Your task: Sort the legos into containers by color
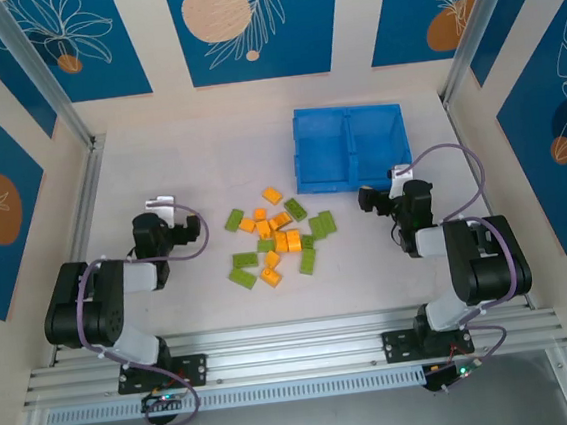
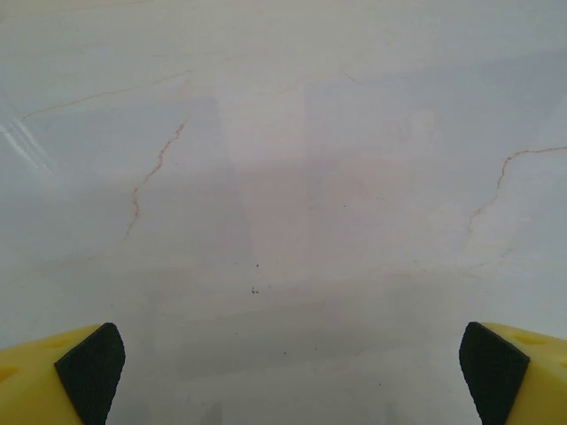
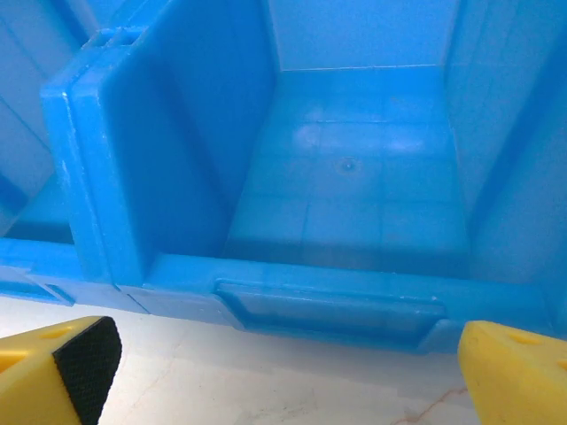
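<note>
Left gripper: jaws wide apart, holding nothing, over the bare table.
Right gripper: jaws wide apart, empty, just before the bin, seemingly not touching it.

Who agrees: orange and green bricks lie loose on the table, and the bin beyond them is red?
Wrong colour: the bin is blue, as the top external view shows. The bricks do lie loose on the table.

the legos are showing orange-yellow and lime green, the bin bright blue. the table is looking pale with thin brownish veins. the wall panels are displaying blue with white leaves and orange circles.
</note>
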`<state>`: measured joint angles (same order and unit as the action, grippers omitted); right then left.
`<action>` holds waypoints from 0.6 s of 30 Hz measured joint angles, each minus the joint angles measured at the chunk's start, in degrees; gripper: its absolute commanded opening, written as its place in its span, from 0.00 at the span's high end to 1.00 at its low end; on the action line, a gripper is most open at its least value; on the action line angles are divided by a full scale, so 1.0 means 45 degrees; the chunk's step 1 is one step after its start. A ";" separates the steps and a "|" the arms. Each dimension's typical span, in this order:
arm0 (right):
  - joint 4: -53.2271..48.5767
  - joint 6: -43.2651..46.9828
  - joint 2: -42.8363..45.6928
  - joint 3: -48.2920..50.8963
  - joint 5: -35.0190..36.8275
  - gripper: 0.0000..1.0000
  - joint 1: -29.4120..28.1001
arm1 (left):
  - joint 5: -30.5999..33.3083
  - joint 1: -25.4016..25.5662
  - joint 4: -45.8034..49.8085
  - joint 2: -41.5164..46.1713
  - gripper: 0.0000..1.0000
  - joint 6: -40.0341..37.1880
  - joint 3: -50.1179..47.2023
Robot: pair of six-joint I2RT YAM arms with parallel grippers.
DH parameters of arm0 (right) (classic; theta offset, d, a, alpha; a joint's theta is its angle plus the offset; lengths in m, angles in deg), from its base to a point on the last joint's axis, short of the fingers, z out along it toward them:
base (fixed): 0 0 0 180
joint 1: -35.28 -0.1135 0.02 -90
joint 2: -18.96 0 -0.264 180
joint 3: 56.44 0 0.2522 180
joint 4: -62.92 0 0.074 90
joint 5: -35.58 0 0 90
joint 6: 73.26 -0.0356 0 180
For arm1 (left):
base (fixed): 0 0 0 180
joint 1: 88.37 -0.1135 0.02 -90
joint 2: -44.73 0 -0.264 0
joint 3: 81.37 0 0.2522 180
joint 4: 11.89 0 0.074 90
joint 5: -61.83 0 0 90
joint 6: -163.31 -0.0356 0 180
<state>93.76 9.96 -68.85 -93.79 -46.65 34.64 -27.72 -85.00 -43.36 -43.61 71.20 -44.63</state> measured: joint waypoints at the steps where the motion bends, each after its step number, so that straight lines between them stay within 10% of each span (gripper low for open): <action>1: 0.0000 0.0000 0.0000 0.0000 0.0000 0.01 0.0000 | 0.0000 0.0000 0.0000 0.0000 0.00 0.0000 0.0000; 18: -0.0442 0.0010 0.0306 -0.0010 0.0194 0.01 -0.0141 | 0.0000 0.0000 0.0000 0.0000 0.00 0.0000 0.0000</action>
<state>91.77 10.00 -67.47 -93.84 -45.77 34.00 -27.72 -85.00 -43.36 -43.61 71.20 -44.63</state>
